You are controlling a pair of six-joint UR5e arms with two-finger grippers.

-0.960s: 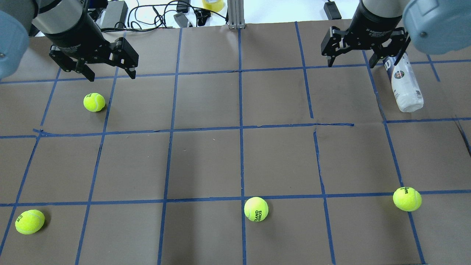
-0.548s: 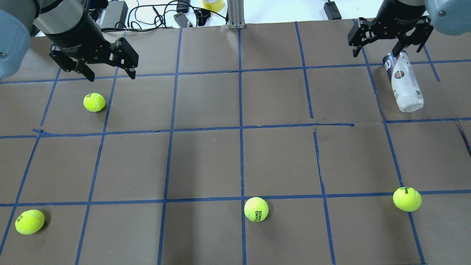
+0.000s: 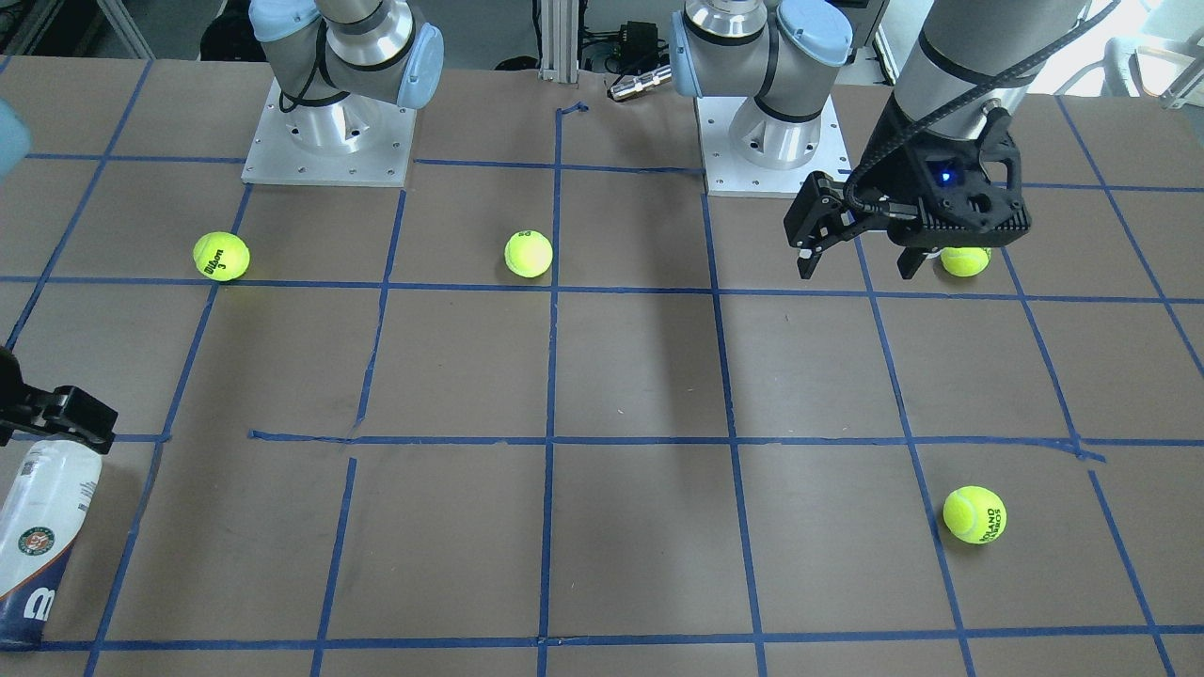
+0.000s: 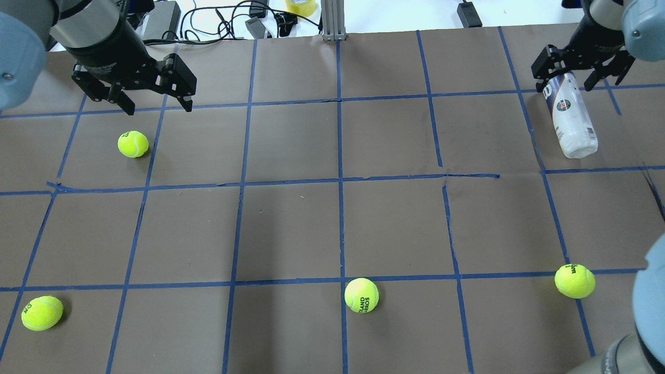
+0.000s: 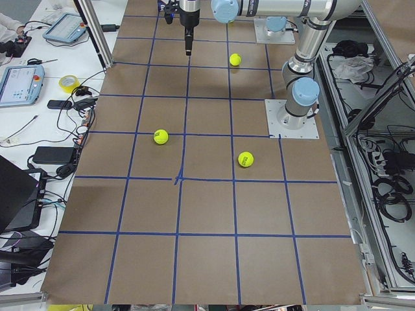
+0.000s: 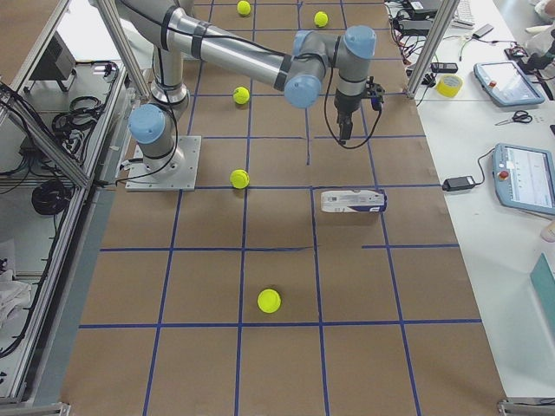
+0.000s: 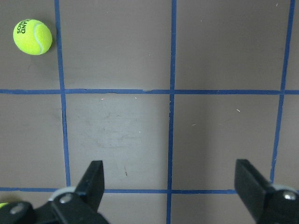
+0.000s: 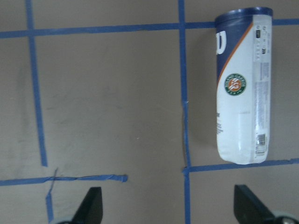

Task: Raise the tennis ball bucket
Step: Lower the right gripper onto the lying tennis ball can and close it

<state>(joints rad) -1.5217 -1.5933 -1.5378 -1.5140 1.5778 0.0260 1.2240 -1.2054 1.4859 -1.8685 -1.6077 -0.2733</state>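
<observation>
Right gripper (image 4: 566, 80), jaws spread wide and empty, hovers by the can (image 4: 571, 122) lying near the table's (image 4: 332, 228) far right corner; it should straddle the can's middle squarely; left gripper (image 4: 157, 106) likewise spread, empty.

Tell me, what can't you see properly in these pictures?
1. Can: in the overhead view, its far end is under the right gripper. In the front view, the left edge cuts it off.
2. One ball: in the front view, it is partly behind the left gripper.
3. Inside the can: the label covers it.
</observation>
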